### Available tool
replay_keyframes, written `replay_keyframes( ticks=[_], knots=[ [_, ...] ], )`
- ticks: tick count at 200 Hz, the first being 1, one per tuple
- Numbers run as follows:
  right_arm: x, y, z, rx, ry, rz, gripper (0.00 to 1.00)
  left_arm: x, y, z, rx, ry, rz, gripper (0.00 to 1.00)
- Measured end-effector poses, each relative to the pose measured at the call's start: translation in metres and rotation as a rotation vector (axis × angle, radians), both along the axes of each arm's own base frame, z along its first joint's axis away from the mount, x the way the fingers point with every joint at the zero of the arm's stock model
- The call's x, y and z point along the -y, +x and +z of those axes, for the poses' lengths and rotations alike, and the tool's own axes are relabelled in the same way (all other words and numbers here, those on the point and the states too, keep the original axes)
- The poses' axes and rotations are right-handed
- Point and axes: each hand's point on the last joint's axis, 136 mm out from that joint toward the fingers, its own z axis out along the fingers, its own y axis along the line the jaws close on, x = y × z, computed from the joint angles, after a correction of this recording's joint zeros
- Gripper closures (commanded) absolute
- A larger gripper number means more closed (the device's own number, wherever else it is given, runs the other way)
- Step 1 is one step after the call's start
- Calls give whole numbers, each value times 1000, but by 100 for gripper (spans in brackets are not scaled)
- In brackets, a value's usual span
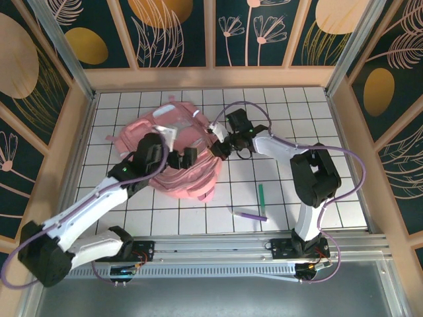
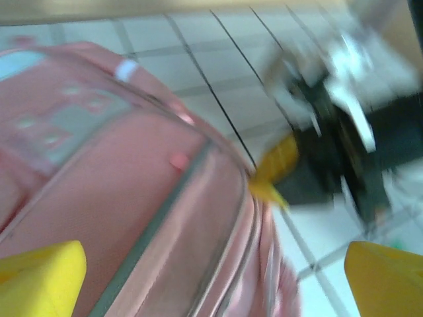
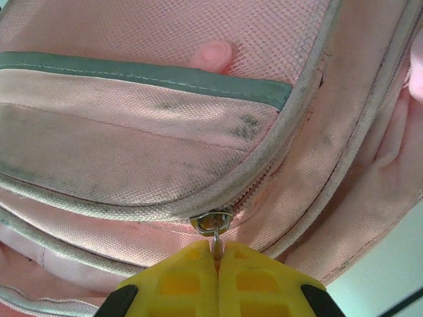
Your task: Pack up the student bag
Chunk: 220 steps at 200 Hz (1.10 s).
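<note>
The student bag (image 1: pixel 178 142), a large pink backpack with grey strips, lies on the white gridded table, left of centre. My left gripper (image 1: pixel 188 158) hovers over the bag's right part, open; in the blurred left wrist view its yellow fingers (image 2: pixel 39 281) stand wide apart above the bag (image 2: pixel 119 198) with nothing between them. My right gripper (image 1: pixel 221 146) is at the bag's right edge. It is shut (image 3: pixel 217 254) on the metal zipper pull (image 3: pixel 213 224) of a pocket on the bag (image 3: pixel 165 119). The zipper there looks partly open.
A green pen (image 1: pixel 261 193) and a purple pen (image 1: pixel 251 215) lie on the table to the right of the bag, nearer the front edge. Wooden walls (image 1: pixel 79 125) fence in the table on three sides.
</note>
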Motion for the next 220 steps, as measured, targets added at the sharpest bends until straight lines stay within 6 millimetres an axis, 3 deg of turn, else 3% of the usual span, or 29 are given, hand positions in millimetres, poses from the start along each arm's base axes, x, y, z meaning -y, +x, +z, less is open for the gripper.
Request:
replay_keyframes(
  ticks=[18,39,47,56,84,95,107,120,170,188,220],
  knots=[
    [5,3,0,7,-3,2,100,14,-3,-31,-24,201,-206,1],
    [10,6,4,16,5,0,100,20,6,-58,-48,359,-323,2],
    [13,6,5,20,6,-3,100,21,10,-66,-54,401,-352,6],
    [17,5,7,22,8,-8,100,20,15,-71,-63,429,-367,18],
    [25,3,10,23,15,-16,100,13,42,-69,-78,441,-376,37],
    [27,2,11,22,18,-19,100,13,51,-67,-82,435,-380,38],
    [30,2,12,23,22,-24,100,15,55,-66,-91,425,-401,31],
    [32,2,13,22,27,-28,100,22,51,-70,-112,407,-448,23],
    [35,5,15,14,44,-35,100,42,22,-72,-188,281,-579,20],
    [34,5,16,13,46,-37,100,45,19,-72,-203,252,-579,23],
    [34,5,16,13,49,-36,100,46,25,-83,-228,269,-532,42]
  ],
)
